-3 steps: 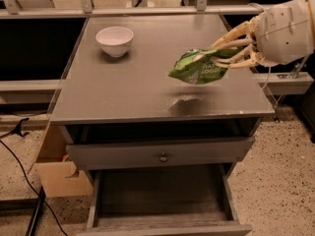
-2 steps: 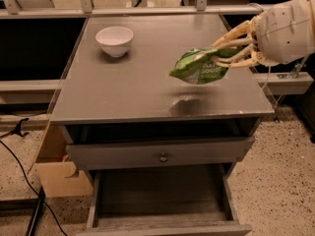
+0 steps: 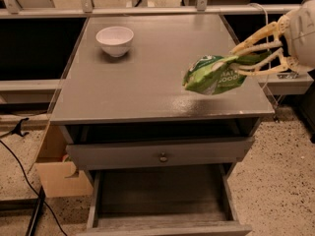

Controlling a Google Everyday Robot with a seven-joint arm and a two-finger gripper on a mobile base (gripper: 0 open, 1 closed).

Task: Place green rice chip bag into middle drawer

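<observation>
The green rice chip bag (image 3: 214, 75) is a crinkly bright-green bag with white lettering. It hangs in the air above the right front part of the gray cabinet top (image 3: 147, 77). My gripper (image 3: 242, 62) reaches in from the right, its pale fingers (image 3: 256, 47) shut on the bag's right end. The middle drawer (image 3: 162, 200) is pulled out below, its long tray open and bare. The upper drawer with a small round knob (image 3: 163, 157) sits just above it, slightly pulled out.
A white bowl (image 3: 114, 40) stands on the back left of the cabinet top. A cardboard box (image 3: 61, 173) sits on the floor left of the cabinet, with black cables (image 3: 19, 166) beside it. A rail (image 3: 147, 9) runs behind.
The gripper and bag have moved toward the cabinet's front right edge. The bowl and drawers have not moved.
</observation>
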